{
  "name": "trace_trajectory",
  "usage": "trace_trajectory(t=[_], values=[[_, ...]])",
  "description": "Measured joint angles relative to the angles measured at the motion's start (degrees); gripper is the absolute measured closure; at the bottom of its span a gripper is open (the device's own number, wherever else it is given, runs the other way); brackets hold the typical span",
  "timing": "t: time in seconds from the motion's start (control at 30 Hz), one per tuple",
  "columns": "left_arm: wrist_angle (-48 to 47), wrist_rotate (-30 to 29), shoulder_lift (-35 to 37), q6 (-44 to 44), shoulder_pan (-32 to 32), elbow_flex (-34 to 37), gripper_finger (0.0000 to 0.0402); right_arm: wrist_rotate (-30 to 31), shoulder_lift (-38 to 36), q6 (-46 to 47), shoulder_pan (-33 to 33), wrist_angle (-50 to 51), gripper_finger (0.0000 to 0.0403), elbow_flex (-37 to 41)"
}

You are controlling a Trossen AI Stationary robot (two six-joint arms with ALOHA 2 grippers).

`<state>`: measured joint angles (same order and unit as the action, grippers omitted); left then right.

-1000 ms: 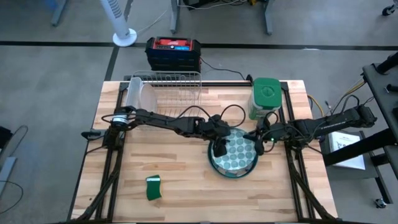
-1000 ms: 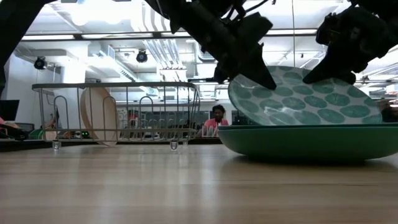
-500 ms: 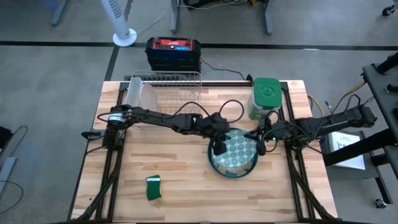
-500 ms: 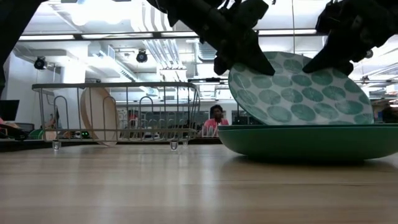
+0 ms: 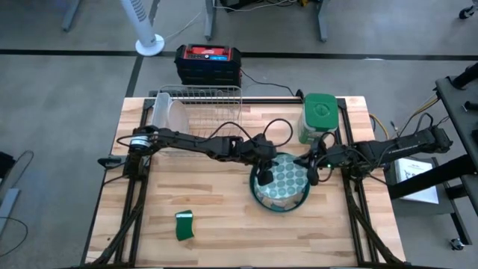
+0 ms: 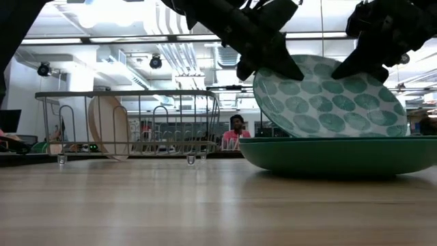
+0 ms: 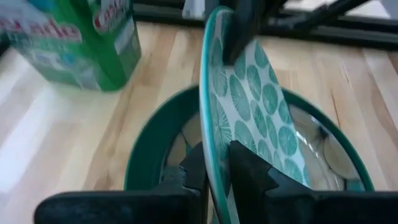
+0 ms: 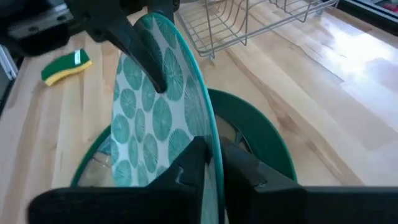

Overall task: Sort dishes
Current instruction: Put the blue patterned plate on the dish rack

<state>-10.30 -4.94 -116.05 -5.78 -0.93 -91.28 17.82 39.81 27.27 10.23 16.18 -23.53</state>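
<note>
A round patterned plate [image 6: 326, 96], glassy with teal fan-like dots and a thin teal rim, stands tilted up on edge above a wide dark green plate [image 6: 341, 154] near the middle of the wooden table [image 5: 216, 209]. The left gripper [image 7: 216, 163] pinches its rim on one side, fingers narrow around the edge; the right gripper [image 8: 211, 158] clasps the opposite rim the same way. The plate looks stiff, smooth and likely slippery and breakable, so the thin rim seems the only sensible hold. A wire rack [image 5: 200, 104] with a pale plate [image 6: 109, 126] waits at the table's far edge.
</note>
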Motion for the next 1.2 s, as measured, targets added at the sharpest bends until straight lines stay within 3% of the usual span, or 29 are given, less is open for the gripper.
trace_trajectory(t=[0.27,0.47,0.57,0.8,1.07,1.2], values=[[1.04,-0.71,0.0,1.27,-0.28,-0.14,0.0369,-2.49,0.09,2.42,-0.1,1.66,0.0284,-0.1],[3.66,1.05,0.0,2.51,-0.42,-0.07,0.0371,-6.03,0.09,0.07,-0.05,1.96,0.0261,-0.08],[3.95,1.53,0.02,2.69,-0.46,-0.05,0.0371,-6.32,0.09,-1.82,-0.05,2.06,0.0279,-0.3],[4.73,1.1,0.27,2.56,-0.57,0.04,0.0371,-7.22,0.1,-5.11,-0.05,3.21,0.0388,-2.37],[5.38,1.48,1.51,1.2,-0.66,0.04,0.0369,-7.88,0.15,-5.01,-0.07,8.77,0.0392,-6.77],[3.64,2.62,3.5,1.07,-0.72,0.01,0.0347,-8.12,0.15,-6.86,-0.05,9.74,0.0392,-9.63]])
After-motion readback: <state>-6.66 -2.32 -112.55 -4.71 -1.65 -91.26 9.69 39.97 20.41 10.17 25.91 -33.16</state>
